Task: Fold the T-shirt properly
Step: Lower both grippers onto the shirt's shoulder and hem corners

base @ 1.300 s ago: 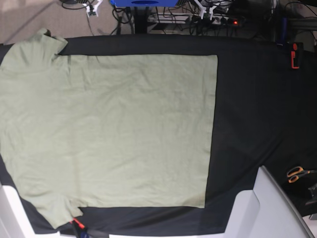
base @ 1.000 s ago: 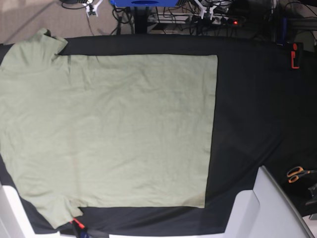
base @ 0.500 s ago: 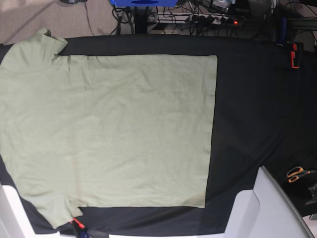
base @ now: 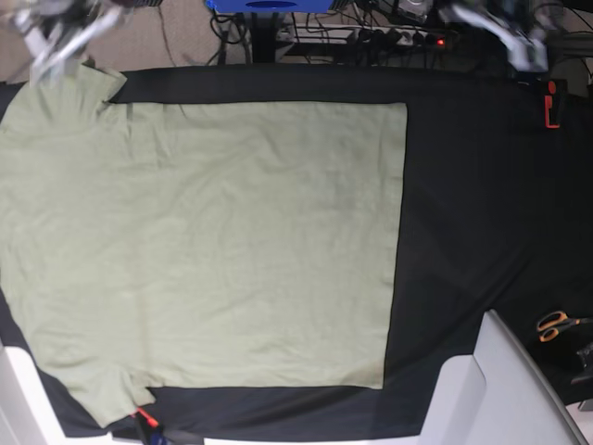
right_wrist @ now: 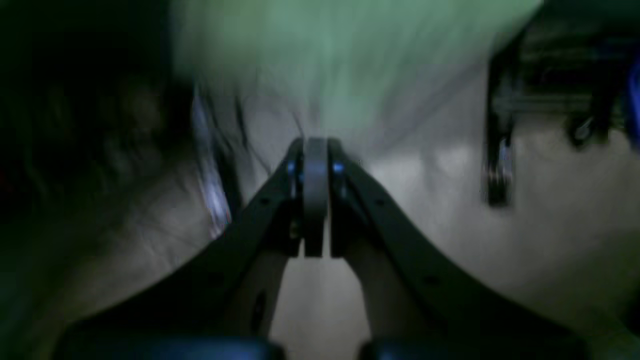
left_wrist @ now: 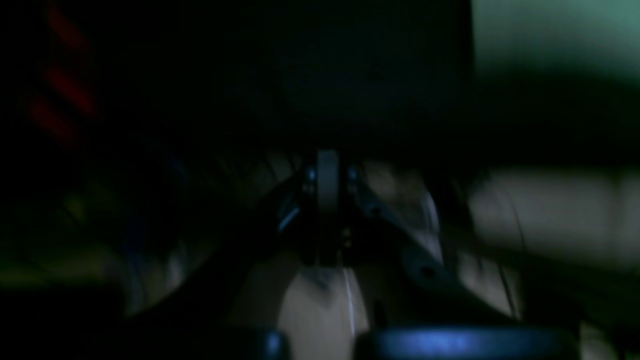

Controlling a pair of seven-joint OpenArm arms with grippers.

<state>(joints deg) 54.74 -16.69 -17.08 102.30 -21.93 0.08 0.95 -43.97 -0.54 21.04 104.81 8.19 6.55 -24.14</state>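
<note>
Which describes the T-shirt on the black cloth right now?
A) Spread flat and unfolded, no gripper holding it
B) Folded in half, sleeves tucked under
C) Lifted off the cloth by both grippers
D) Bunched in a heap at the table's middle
A: in the base view the T-shirt lies spread flat on the black cloth, both sleeves out, with no fold and no gripper on it.

Robotics lab bench set up for cloth handling

A black table cloth (base: 463,185) covers the worktable. Beyond its edge, around twelve o'clock, tangled cables and a power strip with a red light (base: 408,39) lie on the floor beside a blue stand base (base: 269,5). Orange-handled scissors (base: 554,325) sit near four o'clock, a red-and-black clamp (base: 552,104) near two.
</note>
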